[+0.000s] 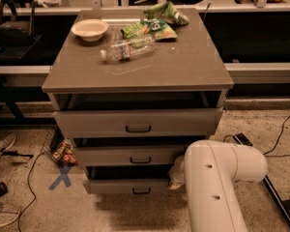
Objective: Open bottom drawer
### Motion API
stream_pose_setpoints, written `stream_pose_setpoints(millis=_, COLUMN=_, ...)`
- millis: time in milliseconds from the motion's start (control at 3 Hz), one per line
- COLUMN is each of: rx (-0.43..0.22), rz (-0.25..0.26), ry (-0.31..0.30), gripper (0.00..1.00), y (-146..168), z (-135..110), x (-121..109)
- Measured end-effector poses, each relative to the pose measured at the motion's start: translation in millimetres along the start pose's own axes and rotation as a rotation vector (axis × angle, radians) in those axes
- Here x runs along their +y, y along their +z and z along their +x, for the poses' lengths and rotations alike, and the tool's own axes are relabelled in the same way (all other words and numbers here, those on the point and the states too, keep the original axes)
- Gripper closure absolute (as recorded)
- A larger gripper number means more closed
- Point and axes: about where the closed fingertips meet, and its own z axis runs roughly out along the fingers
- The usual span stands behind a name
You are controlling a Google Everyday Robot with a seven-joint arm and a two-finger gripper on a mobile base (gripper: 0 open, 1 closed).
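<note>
Viewed from the front and above: a grey-beige cabinet (183, 66) with three drawers, set on a speckled floor (111, 211). Located the bottom drawer (111, 186) lowest in the stack, just above the floor, with a small black bar handle (141, 191) at the centre of its front. Found a dark gap above its front, and likewise above the middle drawer (106, 156) and the top drawer (96, 122); recorded all three as partly pulled out. Noted a white robot arm (217, 182) filling the lower right, in front of the cabinet's right side. Placed the gripper (176, 174) at the arm's left edge, by the right end of the bottom drawer's front, right of the handle and apart from it. The gripper stands nearly closed; cannot tell whether it has hold of anything; largely hidden behind the arm. Logged on the cabinet top: a pale bowl (89, 29), a plastic bottle (128, 48) lying on its side, and green snack bags (154, 25) just behind the bottle. Logged on the floor left of the cabinet: a blue cross mark (62, 177) and a small packet (64, 152).
</note>
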Motion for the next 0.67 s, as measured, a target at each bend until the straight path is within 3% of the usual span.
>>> stream_pose_setpoints(millis=333, rx=0.000, rz=0.003, ry=0.003, gripper=1.00, y=-0.6, z=0.3, x=1.3)
stream_pose_setpoints(millis=667, rx=-0.001, rz=-0.002, ry=0.003, gripper=0.74, y=1.7, z=-0.3, x=4.1)
